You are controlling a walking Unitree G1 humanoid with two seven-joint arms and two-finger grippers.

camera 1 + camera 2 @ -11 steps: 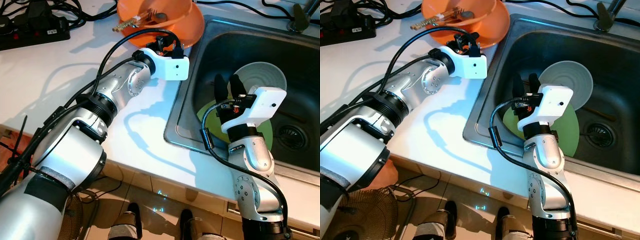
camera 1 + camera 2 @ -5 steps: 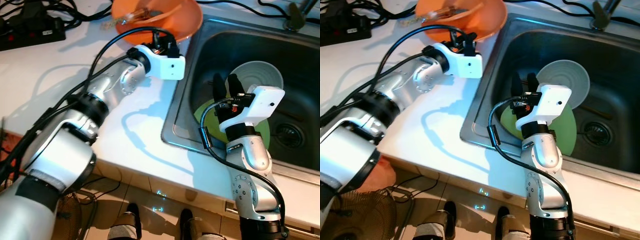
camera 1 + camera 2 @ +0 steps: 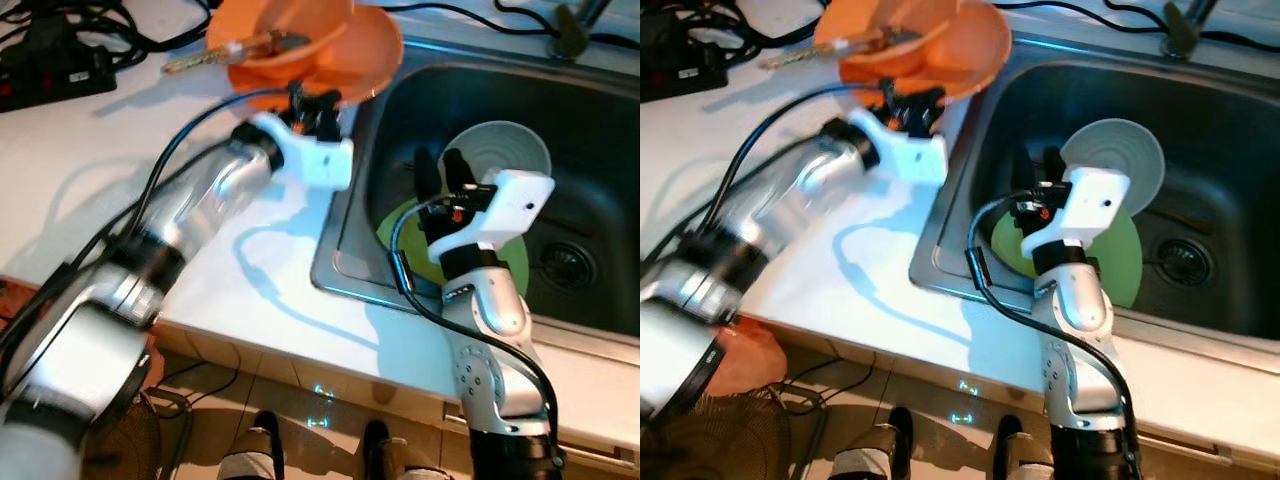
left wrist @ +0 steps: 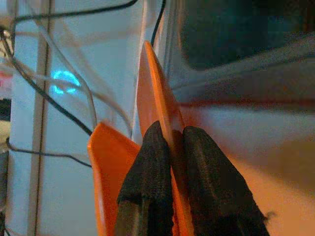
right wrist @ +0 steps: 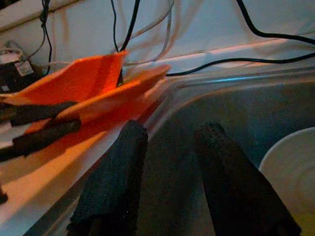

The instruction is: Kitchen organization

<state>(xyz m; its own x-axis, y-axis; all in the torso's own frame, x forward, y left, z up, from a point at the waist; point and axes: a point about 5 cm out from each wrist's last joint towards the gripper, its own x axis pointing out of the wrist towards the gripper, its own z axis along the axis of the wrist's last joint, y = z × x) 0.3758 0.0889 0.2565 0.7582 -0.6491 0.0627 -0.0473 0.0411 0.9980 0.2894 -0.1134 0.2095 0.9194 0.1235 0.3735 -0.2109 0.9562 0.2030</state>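
Observation:
An orange plate [image 3: 375, 50] lies on the white counter beside the sink, with an orange bowl [image 3: 285, 40] on it that holds a spoon and a fork. My left gripper [image 3: 315, 100] is shut on the plate's near rim [image 4: 152, 88], with the bowl [image 4: 106, 162] just beyond. The arm is motion-blurred. My right gripper [image 3: 440, 170] hangs open inside the sink [image 3: 590, 130], over a green plate [image 3: 400, 225]. A white plate [image 3: 505, 150] leans behind it. From the right wrist, the open gripper [image 5: 170, 142] faces the sink's left wall and the orange dishes [image 5: 83, 78].
A black power strip [image 3: 50, 65] and tangled cables lie at the counter's back left. The faucet base [image 3: 570, 25] stands behind the sink, and the drain [image 3: 568, 262] is at the right. The counter's front edge runs below my arms, with the floor and my feet beneath.
The whole view has shifted, so the camera moved. My left arm is now blurred and its gripper stays on the orange plate's rim. The right gripper stays open in the sink.

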